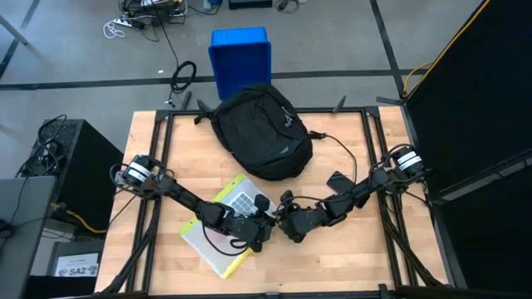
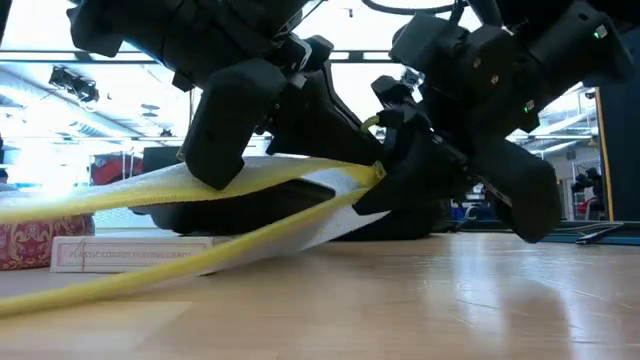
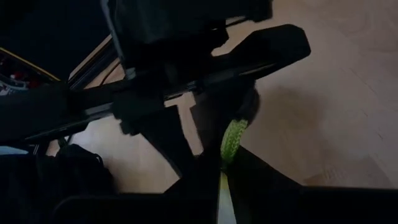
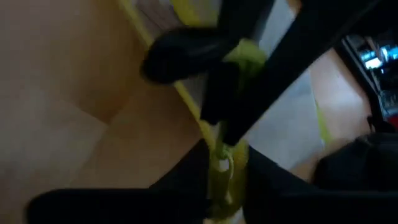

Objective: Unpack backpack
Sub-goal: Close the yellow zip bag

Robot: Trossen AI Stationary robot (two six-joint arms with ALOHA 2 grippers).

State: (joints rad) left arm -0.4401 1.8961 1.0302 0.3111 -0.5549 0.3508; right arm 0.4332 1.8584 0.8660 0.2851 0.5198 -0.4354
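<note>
Lower centre of the high view: both grippers meet over a yellow-edged mesh pouch (image 1: 223,226) with one corner held up off the wooden table (image 1: 349,257). The left gripper (image 1: 259,239) is clenched on the pouch's rim, apparently to steady it. The right gripper (image 4: 219,168) has closed onto the yellow zipper pull (image 4: 221,163) at the pouch's corner, probably to draw it open. The black backpack (image 1: 264,130) rests apart at upper centre, before a blue bin (image 1: 241,58). A boxed card deck (image 2: 120,252) sits inside the pouch at the low view's left.
</note>
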